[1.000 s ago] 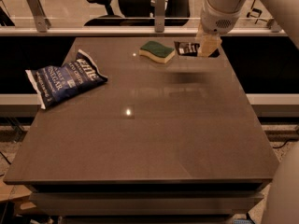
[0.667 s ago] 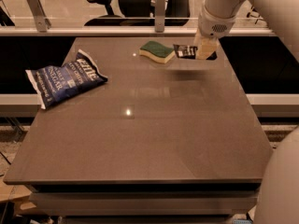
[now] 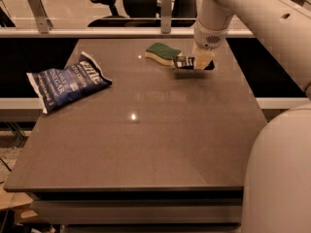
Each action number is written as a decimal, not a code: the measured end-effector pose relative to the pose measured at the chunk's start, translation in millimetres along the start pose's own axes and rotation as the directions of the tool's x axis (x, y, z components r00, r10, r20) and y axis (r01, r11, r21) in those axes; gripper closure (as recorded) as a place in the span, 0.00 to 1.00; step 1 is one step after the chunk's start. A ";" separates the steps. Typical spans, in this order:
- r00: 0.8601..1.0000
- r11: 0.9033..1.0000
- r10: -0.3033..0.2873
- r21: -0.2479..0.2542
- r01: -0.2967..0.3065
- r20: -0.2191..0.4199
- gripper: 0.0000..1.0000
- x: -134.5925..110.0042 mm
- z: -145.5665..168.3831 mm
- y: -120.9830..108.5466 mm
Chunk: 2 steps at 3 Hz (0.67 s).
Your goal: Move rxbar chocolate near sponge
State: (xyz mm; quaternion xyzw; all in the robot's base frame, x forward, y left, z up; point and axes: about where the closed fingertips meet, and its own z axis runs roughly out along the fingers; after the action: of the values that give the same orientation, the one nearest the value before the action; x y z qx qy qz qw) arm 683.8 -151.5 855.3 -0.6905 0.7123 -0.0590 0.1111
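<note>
The rxbar chocolate [image 3: 183,62], a small flat black wrapper with white lettering, hangs roughly level, pinched at its right end in the gripper [image 3: 196,63], just above the table [image 3: 146,149] toward 1 o'clock; the sponge [image 3: 162,54], dark green over pale yellow, lies flat just beside it, at its 10 o'clock.

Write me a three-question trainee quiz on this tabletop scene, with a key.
1. True or false: the sponge lies near the far edge of the table, green side up.
2. What does the gripper hold? A) chip bag B) rxbar chocolate C) sponge
3. Fill in: in the camera view, the rxbar chocolate is just to the ____ of the sponge.

Key: 1 true; 2 B; 3 right.
</note>
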 end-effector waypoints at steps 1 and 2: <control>1.000 1.000 0.000 -0.001 0.000 0.000 1.00 -0.3 1.2 -0.2; 1.000 1.000 -0.001 -0.002 0.001 0.000 0.83 -1.0 4.2 -0.8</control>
State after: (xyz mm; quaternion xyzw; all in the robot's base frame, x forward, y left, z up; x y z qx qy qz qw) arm 685.7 -150.2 851.5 -0.6909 0.7121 -0.0583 0.1106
